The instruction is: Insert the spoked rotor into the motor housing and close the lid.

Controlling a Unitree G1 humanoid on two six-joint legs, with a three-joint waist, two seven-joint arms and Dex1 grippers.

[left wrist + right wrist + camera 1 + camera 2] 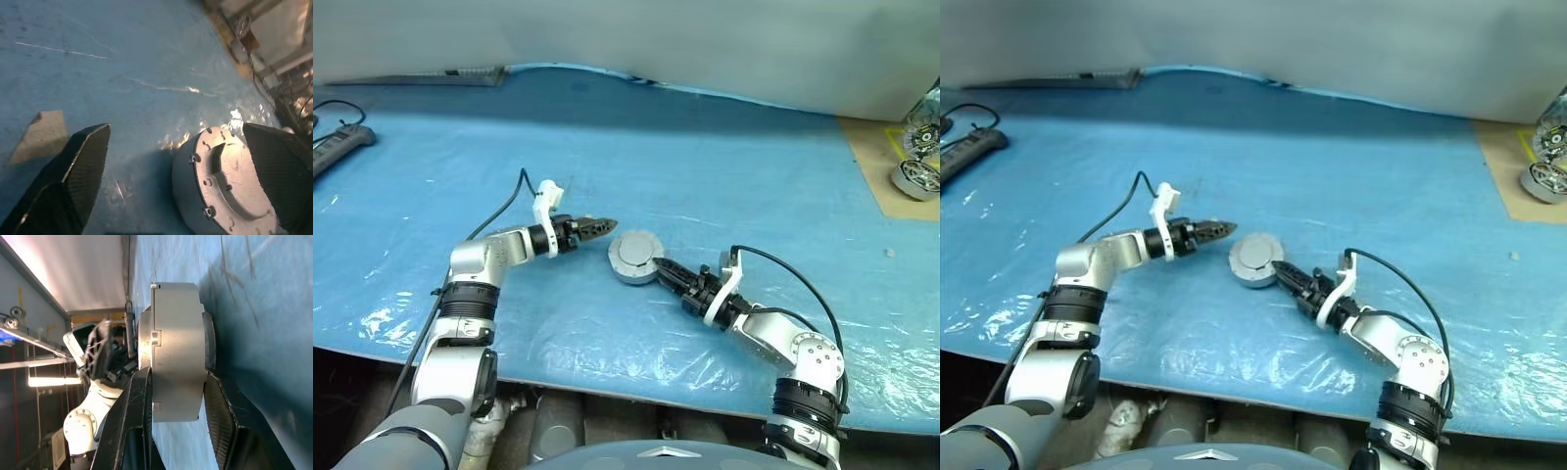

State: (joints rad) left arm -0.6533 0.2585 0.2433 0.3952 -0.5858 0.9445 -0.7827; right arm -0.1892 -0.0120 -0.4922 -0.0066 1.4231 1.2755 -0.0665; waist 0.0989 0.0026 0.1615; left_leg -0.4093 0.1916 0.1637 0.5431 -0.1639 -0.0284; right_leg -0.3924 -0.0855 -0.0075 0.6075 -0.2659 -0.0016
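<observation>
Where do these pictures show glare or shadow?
Left eye view: white glare on the crinkled blue table cover. Left wrist view: bright glint on the cover beside the closed motor housing, which casts a shadow. Right wrist view: dark shadow under the housing.

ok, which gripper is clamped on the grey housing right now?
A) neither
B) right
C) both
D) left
B: the right gripper has a finger on each side of the motor housing, while the left gripper sits beside it with its fingers spread wide and clear of it.
</observation>
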